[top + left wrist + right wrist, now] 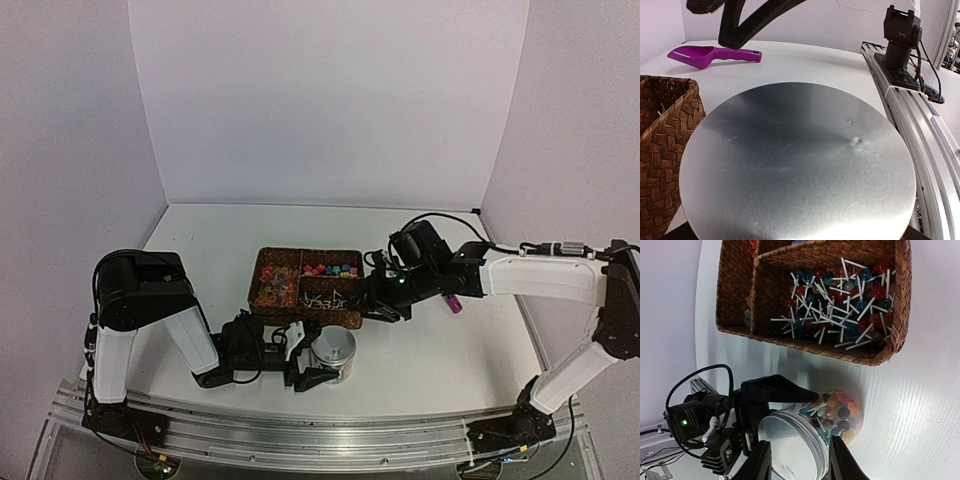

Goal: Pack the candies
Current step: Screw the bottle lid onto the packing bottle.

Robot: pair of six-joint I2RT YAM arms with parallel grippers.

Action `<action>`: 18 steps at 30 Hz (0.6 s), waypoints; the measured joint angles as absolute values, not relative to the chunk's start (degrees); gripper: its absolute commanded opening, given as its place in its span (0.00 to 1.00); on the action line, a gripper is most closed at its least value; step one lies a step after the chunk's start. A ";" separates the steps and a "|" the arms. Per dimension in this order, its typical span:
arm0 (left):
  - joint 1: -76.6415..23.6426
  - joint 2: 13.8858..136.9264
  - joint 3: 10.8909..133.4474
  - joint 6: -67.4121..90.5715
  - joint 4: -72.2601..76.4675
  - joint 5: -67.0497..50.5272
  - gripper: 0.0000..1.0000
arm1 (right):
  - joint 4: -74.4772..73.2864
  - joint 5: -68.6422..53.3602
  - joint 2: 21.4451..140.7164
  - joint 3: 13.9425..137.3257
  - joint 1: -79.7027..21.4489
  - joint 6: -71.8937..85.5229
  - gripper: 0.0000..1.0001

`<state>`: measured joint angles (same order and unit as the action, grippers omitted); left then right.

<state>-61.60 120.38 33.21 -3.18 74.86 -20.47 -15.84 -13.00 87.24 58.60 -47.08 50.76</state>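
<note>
Pretty bare setup tbh: a plain white desk (450, 350) boxed in by a white back wall (330, 100) and white side walls (70, 120), with the seams showing at the corners. A ribbed aluminium rail (330, 440) runs along the desk's near edge. Lighting's soft and even, just faint shadows.

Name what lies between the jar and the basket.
Bare table separates the jar from the basket; a black finger of the left hand sits beside the lid. The right wrist view shows it.
</note>
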 measured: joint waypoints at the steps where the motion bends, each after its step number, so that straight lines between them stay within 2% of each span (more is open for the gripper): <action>1: -61.60 120.38 33.20 -3.18 74.86 -20.47 0.79 | -16.39 -12.72 87.25 58.47 -47.20 50.71 0.32; 14: -61.68 120.38 33.22 -3.17 74.85 -20.37 0.80 | -18.19 -11.93 90.43 58.43 -50.94 49.73 0.15; 18: -61.71 120.38 33.26 -3.16 74.85 -20.31 0.80 | -17.71 -11.93 90.41 57.47 -51.15 50.03 0.13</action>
